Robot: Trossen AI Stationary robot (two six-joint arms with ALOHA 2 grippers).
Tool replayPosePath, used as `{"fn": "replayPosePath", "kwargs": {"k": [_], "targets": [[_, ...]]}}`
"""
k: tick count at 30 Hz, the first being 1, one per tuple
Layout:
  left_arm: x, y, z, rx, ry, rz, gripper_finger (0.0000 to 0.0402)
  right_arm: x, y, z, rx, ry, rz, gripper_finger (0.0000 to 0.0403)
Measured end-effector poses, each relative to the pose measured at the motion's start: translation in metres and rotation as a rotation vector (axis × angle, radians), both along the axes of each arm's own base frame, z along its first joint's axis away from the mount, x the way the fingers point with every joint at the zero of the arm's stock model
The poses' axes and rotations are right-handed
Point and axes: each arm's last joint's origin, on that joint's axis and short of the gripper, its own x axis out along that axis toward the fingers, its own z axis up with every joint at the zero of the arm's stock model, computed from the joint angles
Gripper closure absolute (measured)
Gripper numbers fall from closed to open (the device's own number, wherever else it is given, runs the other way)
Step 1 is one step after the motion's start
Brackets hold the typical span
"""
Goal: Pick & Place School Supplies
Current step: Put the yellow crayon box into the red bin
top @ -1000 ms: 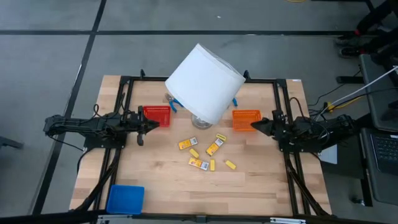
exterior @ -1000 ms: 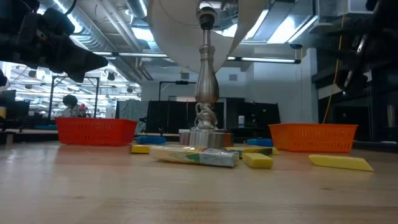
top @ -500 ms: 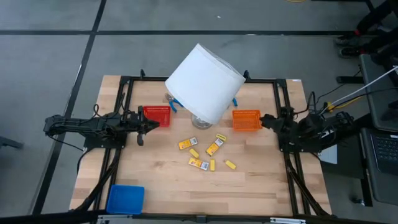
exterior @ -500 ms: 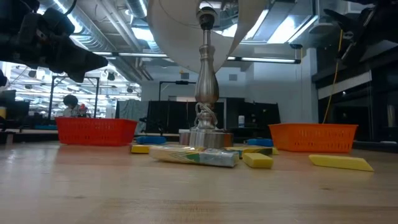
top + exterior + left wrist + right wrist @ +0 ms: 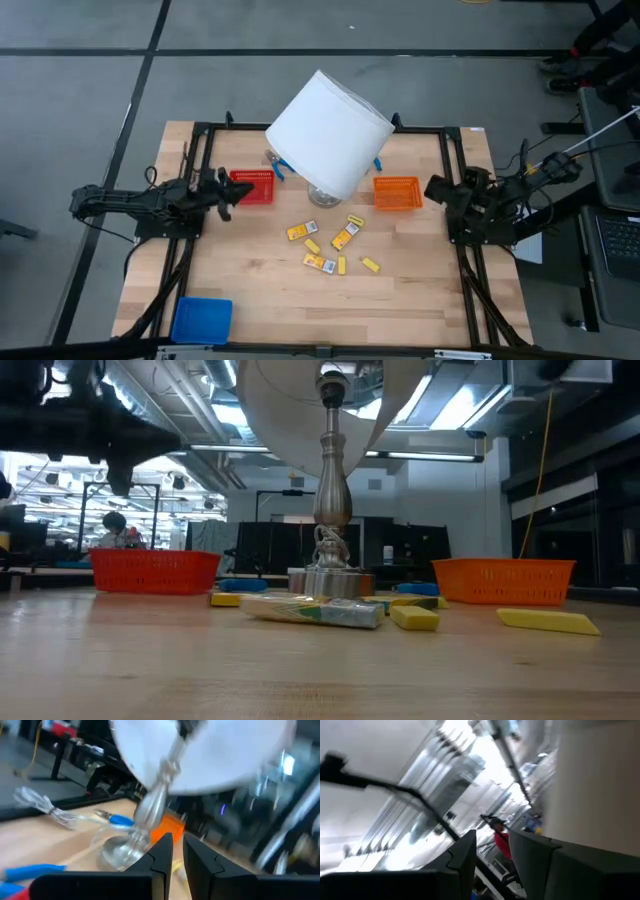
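Note:
The school supplies lie loose on the table's middle: yellow-orange labelled packets and short yellow sticks. Blue-handled tools lie by the lamp's base. My left gripper hovers beside the red basket, fingers almost together, holding nothing. My right gripper hangs raised beside the orange basket, tipped up toward the ceiling, with a gap between its fingers and nothing in it.
A lamp with a big white shade stands on a metal base at the table's far middle, its clear cord lying on the wood. A blue tray sits at the near left corner. Bare wood lies near the supplies.
My right gripper has drawn back from the orange basket toward the table's right edge, risen and tipped upward, leaving the low view. My left gripper has moved a little toward the table's far side and lifted. The supplies have stayed put.

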Motion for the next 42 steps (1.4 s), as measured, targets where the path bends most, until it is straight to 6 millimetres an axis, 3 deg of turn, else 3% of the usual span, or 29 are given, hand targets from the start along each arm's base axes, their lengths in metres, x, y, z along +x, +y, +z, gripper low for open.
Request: {"fn": "replayPosePath", "kwargs": {"k": [3,6,13,18,23,26,29,32,36,42], "targets": [[-0.003,0.003,0.009,-0.241,-0.201,0.074,0.0363,0.014,0.013,0.030,-0.131,-0.053,0.025,0.0282],[-0.005,0.004,0.020,-0.331,-0.356,0.072,0.0363,0.020,0.022,0.058,-0.232,-0.101,0.067,0.0282],[-0.026,-0.011,0.074,-0.130,-0.796,-0.388,0.0364,0.020,0.025,0.086,-0.372,0.192,0.112,0.0282],[-0.024,-0.020,0.115,-0.027,-0.799,-0.454,0.0361,0.009,0.017,0.097,-0.414,0.240,0.093,0.0282],[0.008,-0.038,0.154,0.067,-0.584,-0.457,0.0362,-0.006,0.007,0.100,-0.392,0.232,0.085,0.0282],[0.032,-0.053,0.158,-0.011,-0.196,-0.441,0.0363,-0.010,0.004,0.098,-0.360,0.257,0.100,0.0282],[0.043,-0.069,0.140,-0.177,0.329,-0.350,0.0363,-0.011,0.003,0.097,-0.329,0.271,0.116,0.0282],[0.044,-0.090,0.112,-0.302,0.693,-0.246,0.0364,-0.011,0.004,0.095,-0.313,0.288,0.127,0.0282],[0.042,-0.128,0.084,-0.389,0.876,-0.256,0.0364,-0.010,0.003,0.094,-0.271,0.316,0.117,0.0282],[0.057,-0.187,0.050,-0.321,0.902,-0.387,0.0362,-0.009,0.003,0.093,-0.243,0.328,0.131,0.0282]]}}
